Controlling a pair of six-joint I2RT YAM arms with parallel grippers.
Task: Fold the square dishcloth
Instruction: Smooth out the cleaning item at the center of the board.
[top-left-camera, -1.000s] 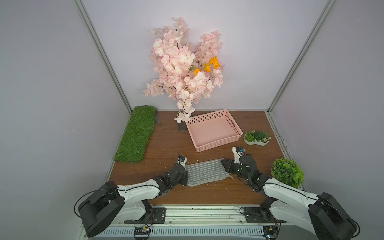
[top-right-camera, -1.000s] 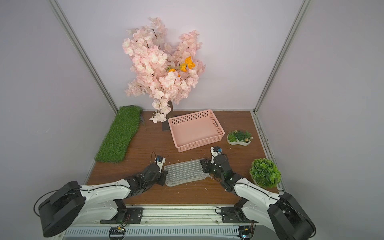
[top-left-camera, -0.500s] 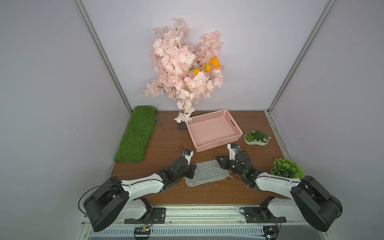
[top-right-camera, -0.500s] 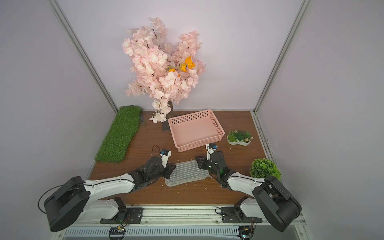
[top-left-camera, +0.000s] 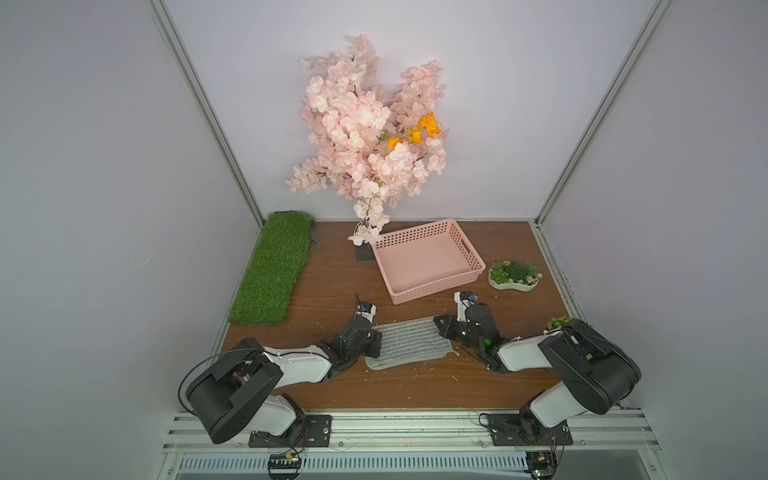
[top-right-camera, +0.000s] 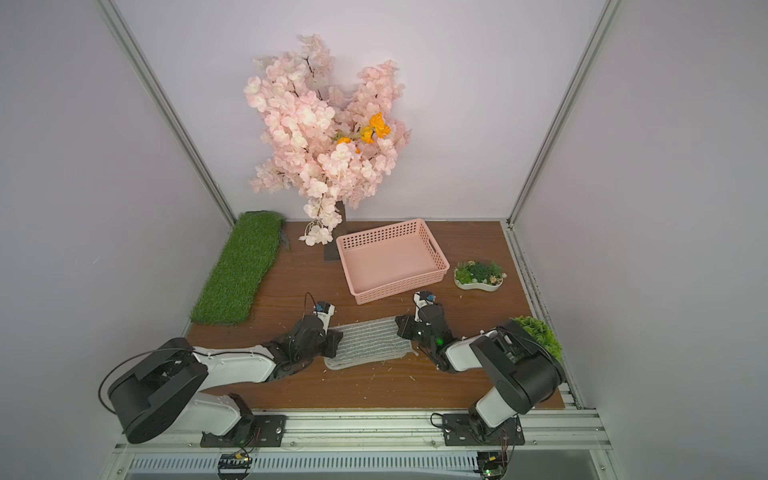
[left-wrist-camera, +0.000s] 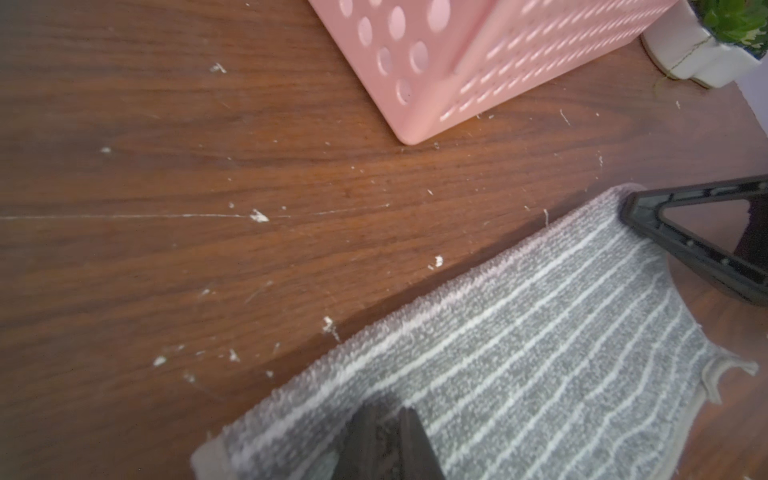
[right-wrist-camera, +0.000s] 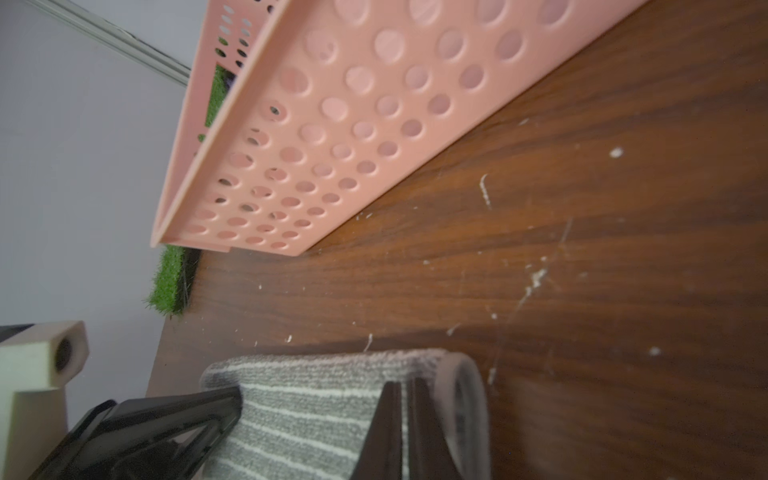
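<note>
- The square dishcloth (top-left-camera: 405, 343) lies flat on the wooden surface (top-left-camera: 332, 386) in the lower middle of both top views. It is a striped grey strip just below the pink basket (top-left-camera: 436, 286) and apart from it.
- In the wrist views its upper long edge looks thick and rounded, so it probably already carries one fold. The layers cannot be counted from here.
- The left end effector (top-left-camera: 373, 347) sits at the strip's left short end. In the left wrist view its fingers stand narrow with grey pile between them, resting on the cloth.
- The right end effector (top-left-camera: 439, 328) sits at the upper corner of the right short end. Its jaws are drawn almost together beside the curled trim, with the cloth nipped between them as far as the blurred close-up shows.
- Since a second ago both hands have stayed near the ends. The right jaws have gone from a slight gap to shut.
- With the left end not yet gripped, the approach looks unfinished and the next fold has still to begin, likely one end carried over the other.
- The risk is a pinch that catches only the top layer.
</note>
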